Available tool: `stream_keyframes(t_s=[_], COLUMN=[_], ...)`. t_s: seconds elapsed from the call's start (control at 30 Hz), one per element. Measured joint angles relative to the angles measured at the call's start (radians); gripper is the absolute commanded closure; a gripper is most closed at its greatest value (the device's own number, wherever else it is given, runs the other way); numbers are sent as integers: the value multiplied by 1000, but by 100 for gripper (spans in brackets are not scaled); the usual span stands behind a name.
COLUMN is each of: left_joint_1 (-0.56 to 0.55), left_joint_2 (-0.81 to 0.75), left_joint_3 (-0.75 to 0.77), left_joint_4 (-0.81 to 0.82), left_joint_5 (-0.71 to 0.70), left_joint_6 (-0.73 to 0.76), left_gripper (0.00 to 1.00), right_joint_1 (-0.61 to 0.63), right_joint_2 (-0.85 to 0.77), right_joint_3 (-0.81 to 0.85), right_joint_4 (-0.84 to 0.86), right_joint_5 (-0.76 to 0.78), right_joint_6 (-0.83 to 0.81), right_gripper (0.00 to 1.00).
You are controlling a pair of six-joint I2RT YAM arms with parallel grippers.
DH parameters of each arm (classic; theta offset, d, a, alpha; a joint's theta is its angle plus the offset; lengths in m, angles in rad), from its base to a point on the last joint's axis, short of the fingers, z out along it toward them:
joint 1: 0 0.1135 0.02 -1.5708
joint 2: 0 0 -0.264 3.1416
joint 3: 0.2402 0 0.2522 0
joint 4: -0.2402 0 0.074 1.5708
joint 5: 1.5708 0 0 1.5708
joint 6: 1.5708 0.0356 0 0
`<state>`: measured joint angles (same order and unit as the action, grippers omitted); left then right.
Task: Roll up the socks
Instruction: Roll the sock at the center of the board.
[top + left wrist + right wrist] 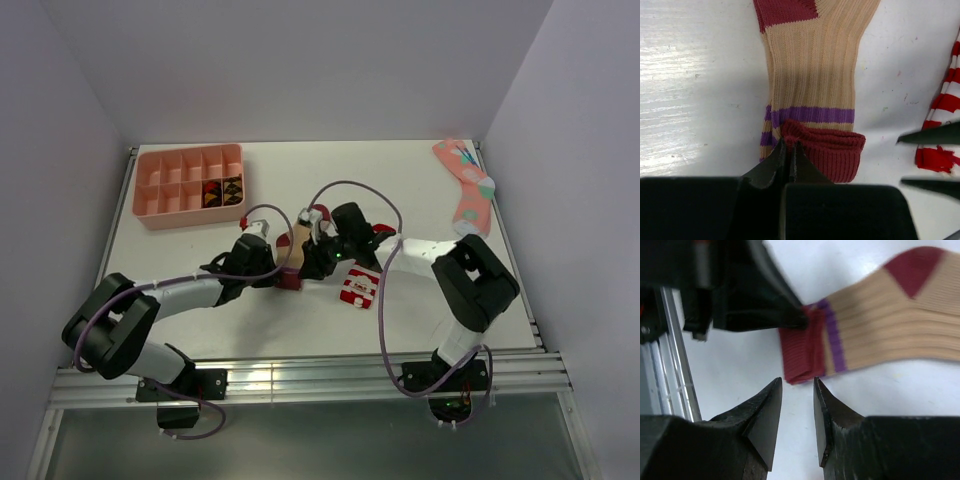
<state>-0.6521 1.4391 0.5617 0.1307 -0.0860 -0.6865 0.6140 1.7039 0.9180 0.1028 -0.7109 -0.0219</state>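
- The left gripper (790, 152) has its fingers pressed together, pinching the left corner of the folded-over dark red cuff of the tan sock (812, 70).
- The tan sock lies flat in the middle of the table (420, 190). Its cuff is at the near end, with a purple stripe just beyond the fold, and its leg runs away toward the far side.
- The right gripper (796, 384) has its fingers slightly apart, with a narrow gap between the tips, and holds nothing. It sits just beside the cuff's edge, without clearly touching it.
- The red-and-white striped sock (358, 286) lies just right of the tan one, apart from it and partly under the right arm.
- A pink sock (468, 190) rests at the far right corner.
- A pink divided tray (145, 185) sits far left.
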Motion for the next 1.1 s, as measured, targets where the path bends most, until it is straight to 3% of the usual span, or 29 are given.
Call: stream_keyframes(t_s=[0.23, 0.57, 1.1], left_joint_1=[40, 56, 73], left_joint_2=[36, 49, 72], left_joint_3=[52, 75, 107], left_joint_4=[-62, -97, -134], left_joint_5=[90, 153, 185], left_joint_6=[21, 39, 39], left_gripper=[100, 100, 100], right_joint_1=[143, 189, 233], right_joint_2=[-13, -13, 19], right_joint_3=[-68, -83, -76], right_joint_4=[98, 175, 150], right_joint_5=[125, 301, 358], right_joint_6=[-60, -101, -130], right_gripper=[60, 55, 50])
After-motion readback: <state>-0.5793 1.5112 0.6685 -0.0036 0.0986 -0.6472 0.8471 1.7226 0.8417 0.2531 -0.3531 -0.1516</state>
